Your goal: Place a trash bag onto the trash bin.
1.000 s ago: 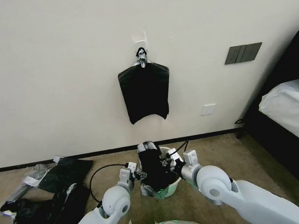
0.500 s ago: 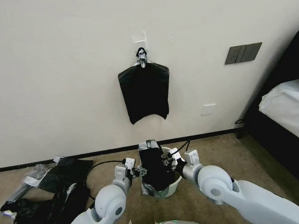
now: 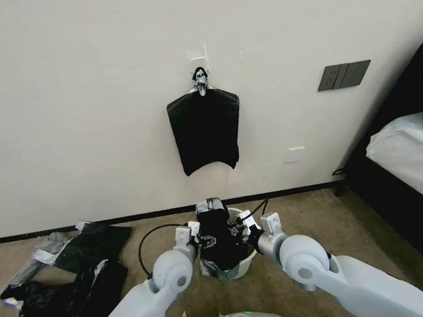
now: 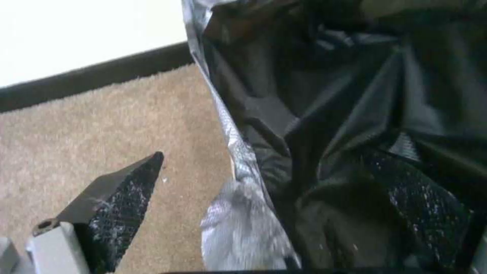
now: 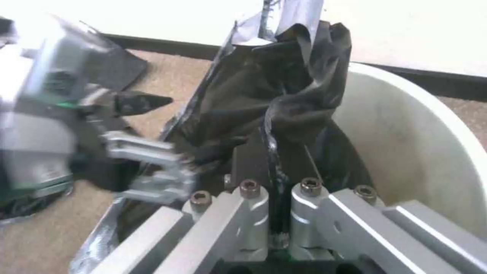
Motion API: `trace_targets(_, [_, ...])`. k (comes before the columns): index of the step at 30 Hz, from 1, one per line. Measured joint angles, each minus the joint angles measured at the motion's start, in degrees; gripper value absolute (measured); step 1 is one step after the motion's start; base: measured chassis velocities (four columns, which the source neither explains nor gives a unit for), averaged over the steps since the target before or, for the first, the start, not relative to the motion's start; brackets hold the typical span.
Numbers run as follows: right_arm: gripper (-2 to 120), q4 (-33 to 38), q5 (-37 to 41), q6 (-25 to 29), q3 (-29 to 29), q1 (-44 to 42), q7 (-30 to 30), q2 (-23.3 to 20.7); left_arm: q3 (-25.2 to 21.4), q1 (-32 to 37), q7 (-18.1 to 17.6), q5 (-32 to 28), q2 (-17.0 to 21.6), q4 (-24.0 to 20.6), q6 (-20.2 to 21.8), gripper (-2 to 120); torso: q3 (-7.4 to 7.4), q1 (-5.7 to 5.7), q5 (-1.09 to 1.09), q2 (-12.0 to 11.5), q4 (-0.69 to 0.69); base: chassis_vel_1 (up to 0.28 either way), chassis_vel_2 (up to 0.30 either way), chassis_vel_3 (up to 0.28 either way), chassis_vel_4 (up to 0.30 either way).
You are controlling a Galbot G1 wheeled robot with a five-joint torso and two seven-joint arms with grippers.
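The trash bag (image 3: 217,238) stands crumpled over the near-left rim of the trash bin (image 3: 245,261), part inside, part draped outside, on the carpet (image 3: 294,274) by the wall. The right gripper (image 5: 271,167) is pinched tight on a fold of it at the bin's mouth. The left gripper (image 4: 274,198) sits spread wide, one finger outside the plastic, one behind it.

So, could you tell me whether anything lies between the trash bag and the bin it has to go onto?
Nothing visible does: the trash bag already hangs partly inside the trash bin, pinched by the right gripper.
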Motion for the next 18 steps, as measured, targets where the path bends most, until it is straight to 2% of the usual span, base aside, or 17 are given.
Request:
trace_targets(12, [0,-0.4,0.0,0.0,-1.0,0.7,-0.1,0.9,1.4,-2.2,-3.8,-7.0,-0.4,3.6,0.0,100,0.00,0.00,0.00,0.0,0.02,0.000,0.000,0.000,0.000])
trace_targets(15, [0,-0.4,0.0,0.0,-1.0,0.7,-0.1,0.9,1.1,-1.6,-3.8,-7.9,-0.5,4.0,0.0,93,0.00,0.00,0.00,0.0,0.02,0.000,0.000,0.000,0.000])
trace_targets(18, [0,-0.5,-0.1,0.1,-1.0,0.7,0.1,1.0,0.6,-1.3,-3.7,-9.0,-1.0,4.7,0.0,78,0.00,0.00,0.00,0.0,0.02,0.000,0.000,0.000,0.000])
